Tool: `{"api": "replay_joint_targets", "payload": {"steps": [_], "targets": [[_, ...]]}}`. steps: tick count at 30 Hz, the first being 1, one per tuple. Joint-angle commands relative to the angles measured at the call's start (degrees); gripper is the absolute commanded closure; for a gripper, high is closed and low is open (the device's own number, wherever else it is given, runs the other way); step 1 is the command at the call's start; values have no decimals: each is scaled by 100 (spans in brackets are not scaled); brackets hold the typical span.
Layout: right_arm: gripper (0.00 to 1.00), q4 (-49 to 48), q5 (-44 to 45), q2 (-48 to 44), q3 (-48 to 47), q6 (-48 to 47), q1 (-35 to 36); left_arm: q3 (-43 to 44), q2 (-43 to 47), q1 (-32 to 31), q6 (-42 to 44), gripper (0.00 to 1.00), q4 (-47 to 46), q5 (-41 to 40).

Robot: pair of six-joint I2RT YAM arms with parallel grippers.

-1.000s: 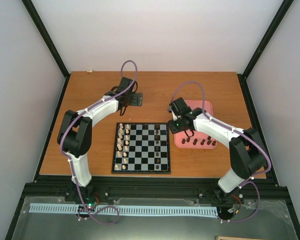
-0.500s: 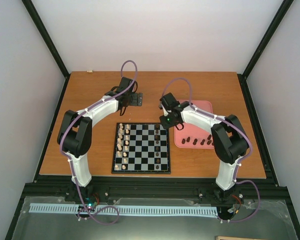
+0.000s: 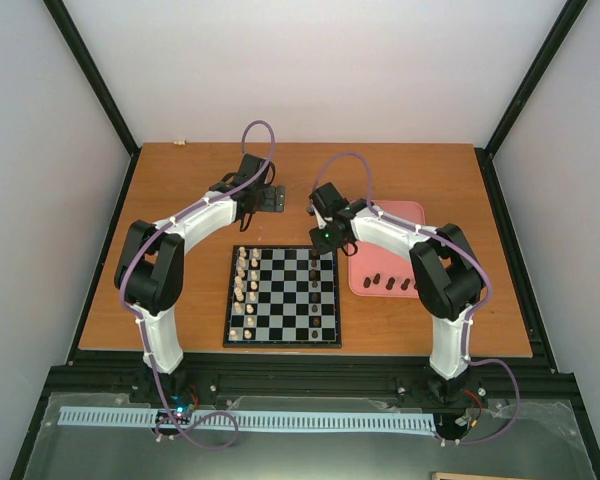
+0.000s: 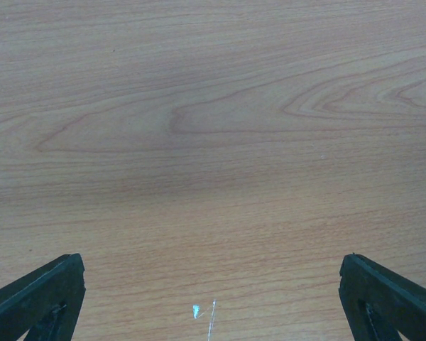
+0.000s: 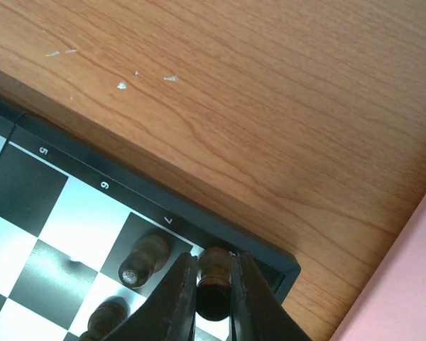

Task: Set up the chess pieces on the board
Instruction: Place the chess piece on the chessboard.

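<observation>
Nearest you lies the chessboard [image 3: 280, 344], square to the table edge; pale cream pieces [image 3: 245, 285] stand in files down its left side. To its right the pink tray [image 3: 365, 265] holds a loose row of dark pieces [image 3: 390, 283] waiting to be placed, too small here to tell whether they stand upright. At the board's far right corner your right gripper [image 5: 213, 273] has its jaws drawn narrow on one dark piece [image 5: 214, 295], pinched at mid-body between the fingers. It sits over the corner square by the frame's numeral 8, just beside a dark pawn [image 5: 145, 259] standing on the next square; whether its base touches the board cannot be told. Farthest off, your left gripper [image 4: 211, 284] hovers over the bare wooden table [image 4: 213, 142] beyond the board, jaws spread wide and holding nothing.

Treat these pieces as very light, hard and smooth, probably turned wood; they should not crush, but judge that an off-centre pinch lets them pivot or slip, and the small base tips easily. Take each around the waist, below the head, fingers square to its axis; set it down upright and open gently, since the neighbouring pawn looks close enough to knock.
</observation>
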State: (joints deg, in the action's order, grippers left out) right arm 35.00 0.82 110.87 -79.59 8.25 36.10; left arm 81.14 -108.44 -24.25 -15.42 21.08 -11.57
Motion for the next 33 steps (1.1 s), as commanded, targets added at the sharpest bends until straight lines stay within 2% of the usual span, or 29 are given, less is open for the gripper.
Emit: {"api": "replay_joint_targets", "payload": {"steps": [1,14,33], "targets": [[88,77,83,112,-175,-78,82,167,8,26,-49,0,40,-64],[88,362,492,-20,-126,-9,201,169,-10,26,-47,0,41,-73],[88,406,602,-197,39,80,389,154,32,26,-58,0,37,-51]]}}
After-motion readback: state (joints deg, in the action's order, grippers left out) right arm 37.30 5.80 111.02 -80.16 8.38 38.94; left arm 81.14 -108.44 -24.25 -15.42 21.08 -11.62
